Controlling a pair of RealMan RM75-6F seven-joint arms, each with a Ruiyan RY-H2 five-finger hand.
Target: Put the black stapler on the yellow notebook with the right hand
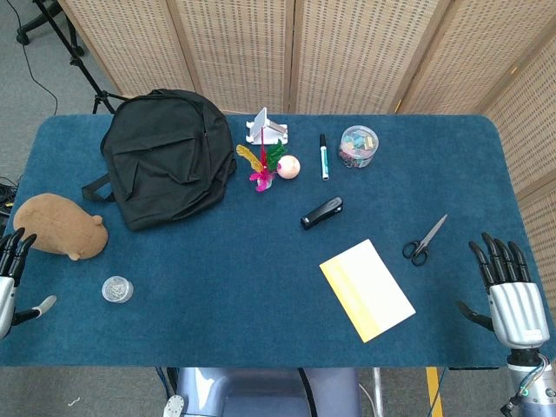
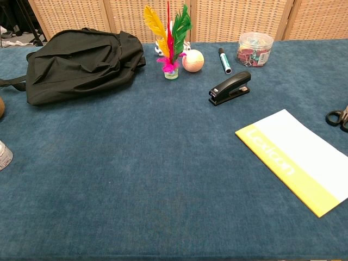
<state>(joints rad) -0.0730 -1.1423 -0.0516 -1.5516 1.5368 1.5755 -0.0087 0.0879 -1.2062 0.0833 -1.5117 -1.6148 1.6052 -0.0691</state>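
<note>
From my seat I see my right hand held above the near right corner of the blue table, fingers spread apart and holding nothing, well apart from everything it has to work with. My left hand is held above the opposite near corner, partly cut off by the frame edge, its fingers also apart and empty (only the head view shows either hand). Nearest the right hand lie the scissors, then the yellow notebook, flat on the cloth and turned at an angle, its pale cover up and a yellow strip along the spine. The black stapler lies closed on the cloth beyond the notebook, toward the table's middle, apart from it. Further back I make out a green marker, a clear tub of clips, a pale ball and a feather shuttlecock. To the left are a black backpack, a brown plush toy and a small round clear container.
</note>
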